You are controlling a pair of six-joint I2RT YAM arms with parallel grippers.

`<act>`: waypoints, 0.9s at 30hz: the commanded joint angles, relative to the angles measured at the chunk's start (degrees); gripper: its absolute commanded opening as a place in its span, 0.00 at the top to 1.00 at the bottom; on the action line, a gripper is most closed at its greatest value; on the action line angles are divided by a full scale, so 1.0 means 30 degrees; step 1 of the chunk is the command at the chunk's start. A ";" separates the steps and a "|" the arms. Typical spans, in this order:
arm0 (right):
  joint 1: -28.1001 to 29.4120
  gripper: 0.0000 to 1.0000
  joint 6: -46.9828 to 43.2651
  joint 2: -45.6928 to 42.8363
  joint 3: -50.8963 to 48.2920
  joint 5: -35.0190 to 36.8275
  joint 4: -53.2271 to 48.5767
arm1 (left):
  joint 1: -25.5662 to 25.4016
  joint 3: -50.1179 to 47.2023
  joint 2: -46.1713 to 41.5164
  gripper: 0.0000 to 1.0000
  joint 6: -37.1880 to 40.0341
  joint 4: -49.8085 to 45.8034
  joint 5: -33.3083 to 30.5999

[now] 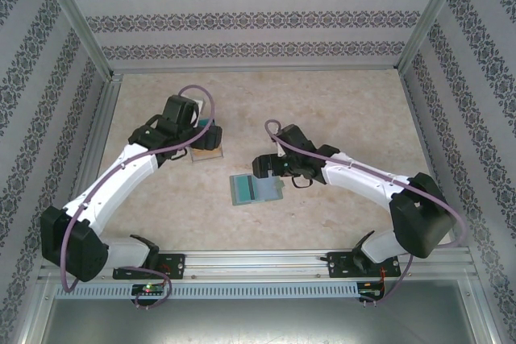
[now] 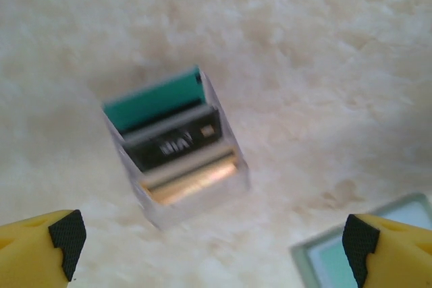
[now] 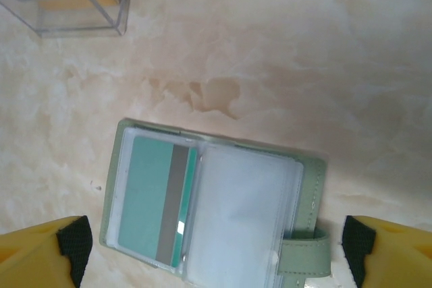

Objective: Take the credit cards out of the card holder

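A beige marbled tabletop (image 1: 339,118) forms the floor of the enclosure, and left of its centre stands a small clear plastic tiered box (image 1: 208,155); this box (image 2: 162,215) is blurred in the left wrist view and cut off by the top left corner in the right wrist view (image 3: 120,5). White wallpapered walls with horizontal bands of dark floral ornament (image 1: 258,22) close the back and both sides, with bare aluminium posts (image 1: 76,18) slanting at the corners. Along the near edge runs a silver aluminium rail (image 1: 258,261), with a grey slotted metal strip (image 1: 266,289) just below it
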 commanded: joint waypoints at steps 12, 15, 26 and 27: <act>0.1025 0.59 0.1576 0.1546 -0.0729 -0.2728 0.1814 | -0.1715 -0.7165 0.0304 0.73 -1.2321 0.5538 0.7222; 0.1208 0.62 0.1785 0.1971 -0.0632 -0.2910 0.1874 | -0.2556 -0.7404 0.1007 0.83 -1.2734 0.6455 0.7283; 0.1481 0.75 0.2142 0.3119 -0.0121 -0.3291 0.1731 | -0.4348 -0.6726 0.4197 0.90 -1.2753 0.7342 0.7345; 0.1473 0.75 0.2152 0.3281 -0.0048 -0.3288 0.1679 | -0.4379 -0.6717 0.4446 0.90 -1.2723 0.7336 0.7299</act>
